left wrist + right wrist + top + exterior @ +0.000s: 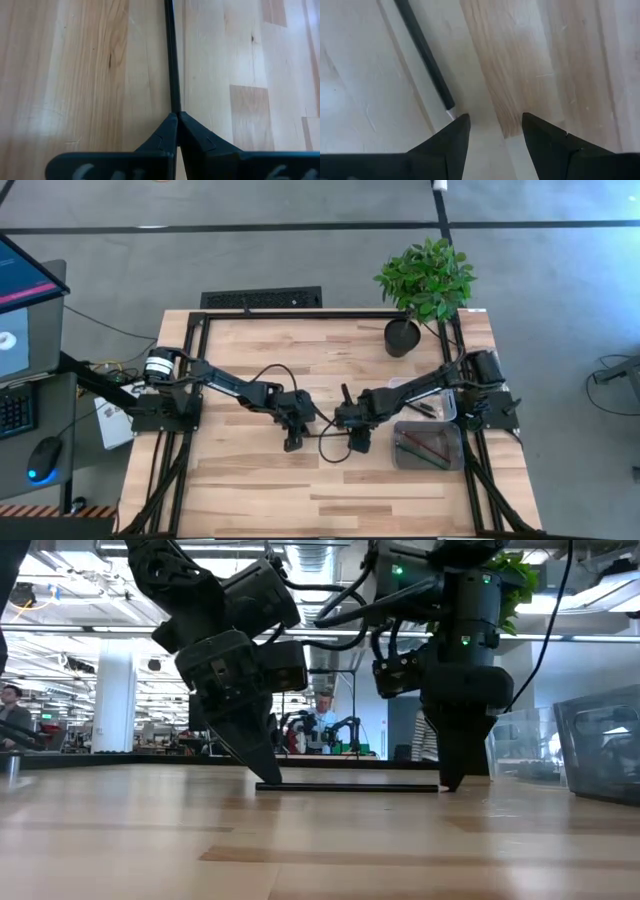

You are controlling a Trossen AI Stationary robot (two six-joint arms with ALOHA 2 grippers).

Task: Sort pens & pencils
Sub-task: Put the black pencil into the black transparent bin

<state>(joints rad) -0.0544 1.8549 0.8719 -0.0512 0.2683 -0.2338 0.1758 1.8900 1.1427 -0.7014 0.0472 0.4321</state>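
A thin black pen [345, 787] lies flat on the wooden table between my two grippers. My left gripper [292, 444] points down at the pen's left end and is shut on it. The left wrist view shows the pen [171, 60] running straight away from the fingertips. My right gripper [358, 444] points down at the pen's other end and is open. In the right wrist view the pen's [425, 52] pale tip lies just in front of one finger [455, 135]. More pens and pencils lie in two clear bins at the table's right side. My left gripper pinches the pen's left end [174, 107] between its two fingers, at their free ends. The fingers come from above, slanting down, roughly in line with the pen. The pen lies along the table. My right gripper stands at the pen's pale tip [451, 113]; whether a finger touches it I cannot tell.
A clear bin [428, 446] with reddish and green sticks sits near the table's right edge, and a second clear bin [428, 402] lies just beyond it. A potted plant [425, 285] stands at the far right corner. Bare wood [260, 490] spreads toward the near edge.
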